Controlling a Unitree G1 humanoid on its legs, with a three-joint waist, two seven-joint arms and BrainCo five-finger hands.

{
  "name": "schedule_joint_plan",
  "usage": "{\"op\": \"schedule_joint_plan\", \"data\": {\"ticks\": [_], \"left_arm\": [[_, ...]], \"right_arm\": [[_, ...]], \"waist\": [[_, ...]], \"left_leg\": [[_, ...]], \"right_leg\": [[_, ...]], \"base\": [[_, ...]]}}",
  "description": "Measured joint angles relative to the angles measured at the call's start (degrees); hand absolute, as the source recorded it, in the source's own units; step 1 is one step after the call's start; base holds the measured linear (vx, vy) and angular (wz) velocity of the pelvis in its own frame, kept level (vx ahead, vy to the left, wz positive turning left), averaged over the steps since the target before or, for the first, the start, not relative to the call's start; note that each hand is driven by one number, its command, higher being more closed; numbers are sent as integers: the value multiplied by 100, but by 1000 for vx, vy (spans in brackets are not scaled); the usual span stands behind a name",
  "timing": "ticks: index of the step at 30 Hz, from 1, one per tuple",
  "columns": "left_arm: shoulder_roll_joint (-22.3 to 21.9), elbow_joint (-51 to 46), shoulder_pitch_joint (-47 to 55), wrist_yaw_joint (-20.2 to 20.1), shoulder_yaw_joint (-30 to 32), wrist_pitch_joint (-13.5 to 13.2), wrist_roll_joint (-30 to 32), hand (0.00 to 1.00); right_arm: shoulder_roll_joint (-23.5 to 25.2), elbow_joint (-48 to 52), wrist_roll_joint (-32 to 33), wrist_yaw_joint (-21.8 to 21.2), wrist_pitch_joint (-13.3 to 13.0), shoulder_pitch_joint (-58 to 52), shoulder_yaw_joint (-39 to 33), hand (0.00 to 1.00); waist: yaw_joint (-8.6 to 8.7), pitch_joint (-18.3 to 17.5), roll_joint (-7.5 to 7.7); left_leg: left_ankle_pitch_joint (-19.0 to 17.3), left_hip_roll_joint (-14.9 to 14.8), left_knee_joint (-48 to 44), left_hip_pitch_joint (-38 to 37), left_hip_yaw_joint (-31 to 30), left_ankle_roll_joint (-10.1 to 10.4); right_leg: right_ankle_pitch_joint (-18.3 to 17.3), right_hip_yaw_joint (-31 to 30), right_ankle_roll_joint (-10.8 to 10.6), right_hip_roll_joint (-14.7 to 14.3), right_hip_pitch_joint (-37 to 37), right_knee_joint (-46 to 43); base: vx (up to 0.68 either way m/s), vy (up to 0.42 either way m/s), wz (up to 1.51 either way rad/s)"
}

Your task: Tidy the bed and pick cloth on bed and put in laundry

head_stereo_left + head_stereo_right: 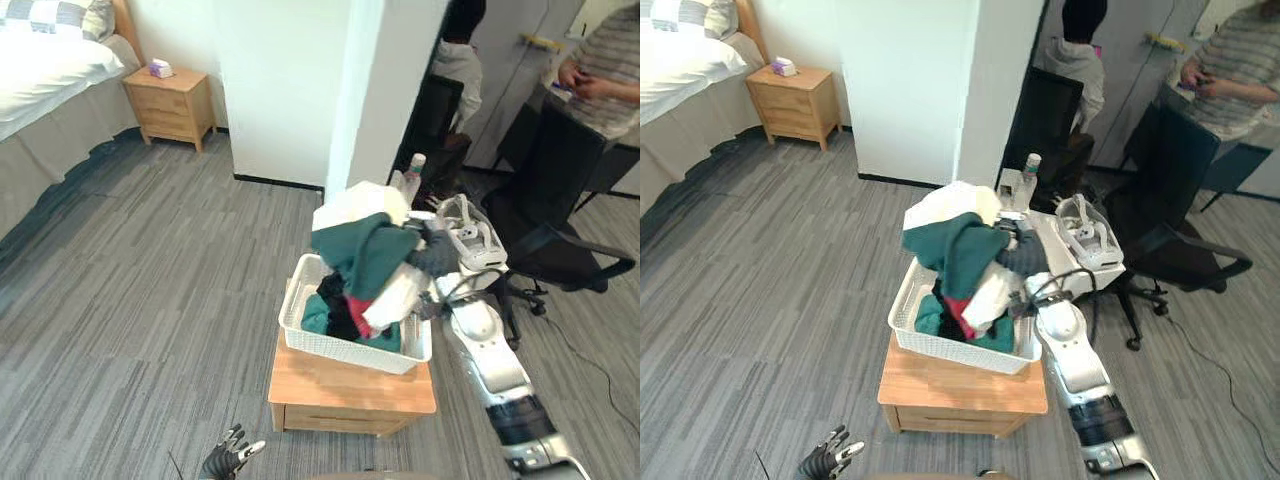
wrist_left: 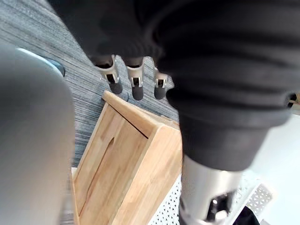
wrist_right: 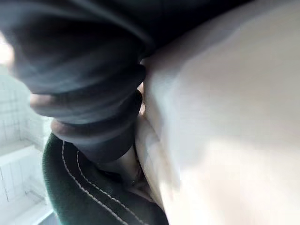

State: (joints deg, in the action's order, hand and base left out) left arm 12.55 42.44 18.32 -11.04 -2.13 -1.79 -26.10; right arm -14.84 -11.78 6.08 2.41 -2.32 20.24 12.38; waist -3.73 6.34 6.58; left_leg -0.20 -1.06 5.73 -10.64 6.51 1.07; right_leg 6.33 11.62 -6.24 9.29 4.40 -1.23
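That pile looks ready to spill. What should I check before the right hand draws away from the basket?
1. White basket sits on the wooden stand: ok.
2. Clothes below the rim: not ok, the green cloth is heaped well above it.
3. Right hand free of cloth: not ok, it is against the green cloth.
4. Left hand empty, fingers relaxed: ok.
5. Person stands apart from the arm: ok.

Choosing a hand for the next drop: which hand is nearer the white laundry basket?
Right. The right hand is against the clothes piled in the basket; the left hand hangs low before the wooden stand, apart from the basket.
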Motion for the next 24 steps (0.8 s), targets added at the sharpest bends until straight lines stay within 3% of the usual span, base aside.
{"op": "schedule_joint_plan", "data": {"ticks": [2, 6, 8, 10, 14, 18, 24], "left_arm": [[23, 4, -232, 90, 67, 125, 36, 0], [121, -68, -1400, 353, 497, 268, -42, 0], [90, -203, -1803, 431, 514, 277, -124, 0], [60, -283, -1909, 550, 541, 285, -260, 0], [19, -258, -1927, 640, 560, 354, -262, 0], [-16, -276, -2023, 658, 561, 377, -262, 0], [-8, -261, -2394, 761, 545, 400, -260, 0]], "right_arm": [[3, -527, -5, 217, 76, 410, 1, 100], [-223, -2213, -55, 761, 23, 2690, -78, 100], [-552, -2657, -55, 889, 5, 3499, -98, 100], [-994, -2983, -40, 916, 4, 3968, -87, 100], [-1795, -3039, 128, 916, 20, 3995, -177, 100], [-2430, -2946, 250, 830, 5, 4087, -366, 100], [-2491, -2737, 424, 640, -53, 3537, -561, 100]], "waist": [[-53, 132, 31], [-80, 1243, 223], [-205, 1726, 68], [-192, 2084, -53], [-192, 2221, 85], [-152, 2221, 84], [-148, 2223, 79]], "left_leg": [[-41, -15, 0, 262, -42, -15], [134, -177, -467, 1442, 209, 78], [419, -263, -469, 1830, 253, 144], [834, -416, -151, 1987, 252, 237], [967, -532, -29, 2059, 266, 248], [955, -652, -29, 2168, 458, 257], [929, -677, -29, 2265, 512, 254]], "right_leg": [[91, 17, 119, 4, -215, 36], [175, 105, 234, 71, -1009, 12], [194, 137, 178, 59, -1353, 45], [245, 267, 113, -96, -1542, 108], [293, 228, 121, -232, -1648, 158], [790, -108, 57, -408, -1824, 349], [892, -266, 114, -455, -1999, 351]], "base": [[-156, -9, 25], [-227, -23, 50], [-202, -64, 30], [-122, -123, 18], [24, -51, -4], [13, 29, -30], [-33, 56, -12]]}}
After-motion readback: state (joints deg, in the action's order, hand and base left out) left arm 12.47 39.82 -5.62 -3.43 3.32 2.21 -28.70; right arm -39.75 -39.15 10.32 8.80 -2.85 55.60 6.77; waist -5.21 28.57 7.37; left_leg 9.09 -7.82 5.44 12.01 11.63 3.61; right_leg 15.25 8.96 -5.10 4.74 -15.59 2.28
